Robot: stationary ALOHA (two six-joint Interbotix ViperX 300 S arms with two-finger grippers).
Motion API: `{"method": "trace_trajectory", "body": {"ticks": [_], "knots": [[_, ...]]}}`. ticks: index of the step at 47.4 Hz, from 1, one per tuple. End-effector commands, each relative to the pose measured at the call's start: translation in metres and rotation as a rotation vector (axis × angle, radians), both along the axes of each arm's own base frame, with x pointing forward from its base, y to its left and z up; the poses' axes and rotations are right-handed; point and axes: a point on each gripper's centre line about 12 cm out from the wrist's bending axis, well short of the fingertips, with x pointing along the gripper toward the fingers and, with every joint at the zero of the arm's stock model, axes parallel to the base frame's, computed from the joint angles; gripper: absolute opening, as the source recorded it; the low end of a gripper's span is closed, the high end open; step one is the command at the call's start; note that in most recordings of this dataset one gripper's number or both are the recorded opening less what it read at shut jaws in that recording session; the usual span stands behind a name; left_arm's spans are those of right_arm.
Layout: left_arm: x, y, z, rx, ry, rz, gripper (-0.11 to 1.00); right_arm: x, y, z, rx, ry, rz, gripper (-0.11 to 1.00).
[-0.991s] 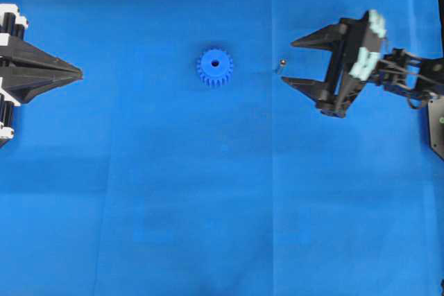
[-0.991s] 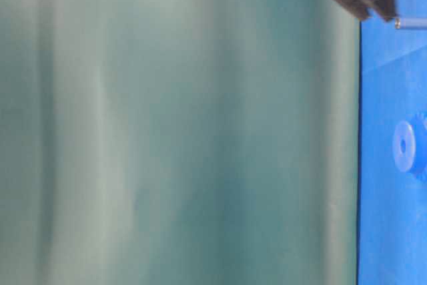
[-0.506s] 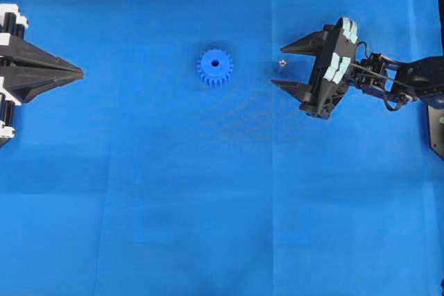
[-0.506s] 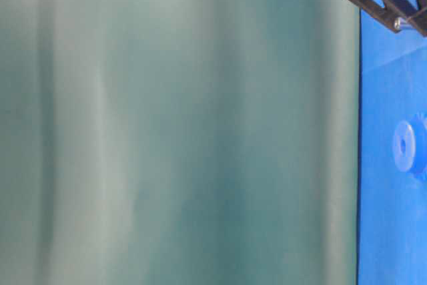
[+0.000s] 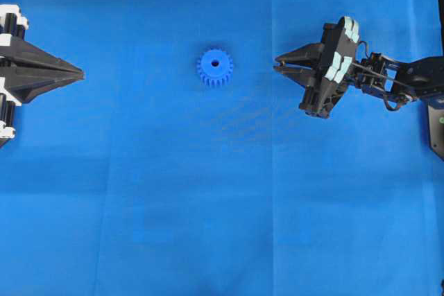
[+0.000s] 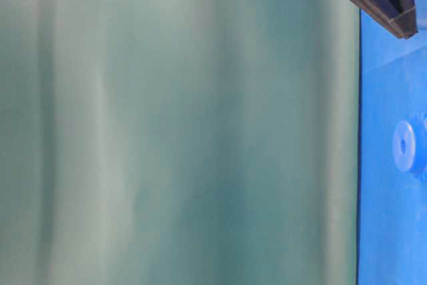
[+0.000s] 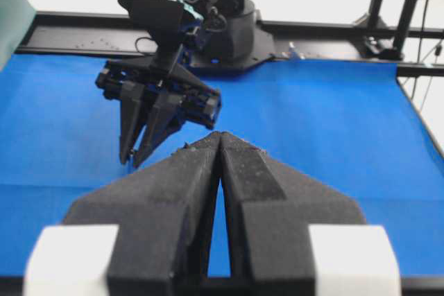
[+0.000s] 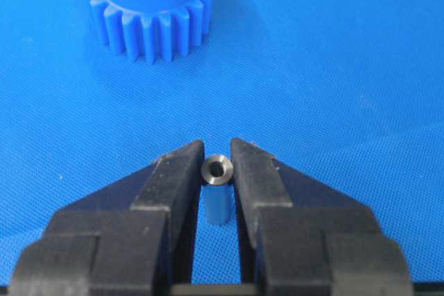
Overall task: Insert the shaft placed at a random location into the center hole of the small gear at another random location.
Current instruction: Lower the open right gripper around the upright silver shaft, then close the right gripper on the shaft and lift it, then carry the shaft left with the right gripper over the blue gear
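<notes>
The small gear [image 5: 214,67] lies flat on the blue cloth, its dark center hole [image 5: 214,64] facing up. To its right, my right gripper [image 5: 277,66] points at it with the jaws drawn together. In the right wrist view the silver shaft [image 8: 217,169] stands upright between the fingertips of that gripper [image 8: 217,154], both pads touching it, with the gear [image 8: 146,5] ahead. The overhead view shows just the shaft's top between the fingers. My left gripper [image 5: 80,73] rests at the left edge, shut and holding nothing; its tips meet [image 7: 220,136].
Blue cloth [image 5: 222,206] covers the whole table. In the table-level view a green backdrop [image 6: 167,125] fills most of the picture, with the gear [image 6: 403,146] and right gripper [image 6: 400,25] at the right edge. Black frame rails [image 7: 333,29] run behind the table.
The right gripper moved left over the shaft, then its wide-open jaws closed onto it. The gear and the left arm have not moved.
</notes>
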Motion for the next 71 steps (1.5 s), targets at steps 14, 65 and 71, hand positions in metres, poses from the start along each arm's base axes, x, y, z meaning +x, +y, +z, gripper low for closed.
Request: {"method": "trace_trajectory", "body": {"ticks": [14, 65, 71], "knots": [[0.001, 0.000, 0.003, -0.002, -0.008, 0.001, 0.00, 0.003, 0.000, 0.016, 0.000, -0.042, 0.002, 0.04], [0.001, 0.000, 0.002, -0.002, -0.005, 0.001, 0.00, 0.036, 0.001, 0.075, 0.028, -0.081, 0.043, 0.04], [0.001, 0.000, 0.003, -0.002, -0.006, 0.000, 0.00, 0.060, -0.001, 0.076, 0.034, -0.067, 0.055, 0.04]]}}
